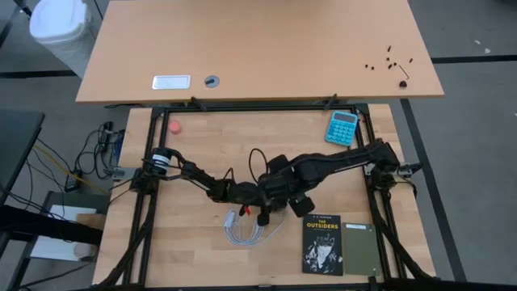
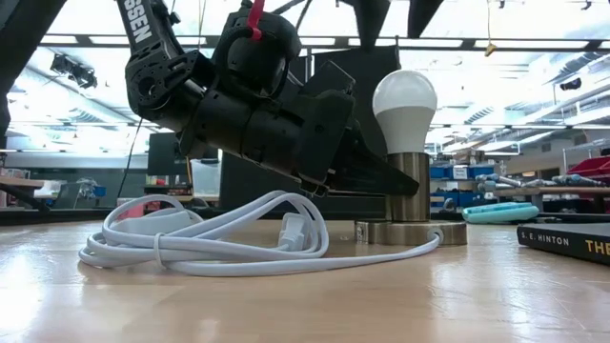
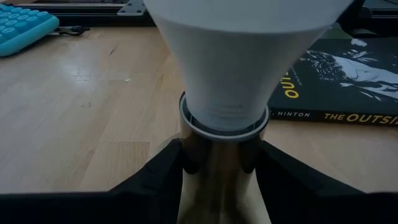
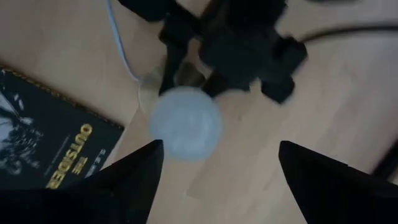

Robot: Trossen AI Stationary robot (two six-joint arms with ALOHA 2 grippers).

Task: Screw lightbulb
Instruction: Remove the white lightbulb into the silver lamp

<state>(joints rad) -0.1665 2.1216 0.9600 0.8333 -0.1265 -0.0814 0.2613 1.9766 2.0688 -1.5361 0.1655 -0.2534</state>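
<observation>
Seating the bulb: the lightbulb (image 2: 404,105) stands upright in the socket (image 2: 412,195), near the middle of the worktop (image 2: 305,305), its white dome up.
Socket contents: only the bulb's neck goes into the metal collar. The screw base is hidden inside, so I cannot tell how far it is threaded.
Left tool: my left tool (image 3: 221,155) reaches in level, its fingers (image 3: 155,174) pressed against either side of the socket's stem. I judge this is to stop the socket turning with the bulb.
Right tool: my right tool (image 4: 219,149) hangs above the dome with its fingers spread wide and nothing between them, looking straight down on the bulb. That places it to close on the glass and twist.
Cable: the white cable (image 2: 219,238) lies coiled beside the socket's base, slack.
Around: a dark book (image 2: 572,238) lies near the socket. A blue calculator (image 1: 342,127) sits well apart, towards the far edge.
</observation>
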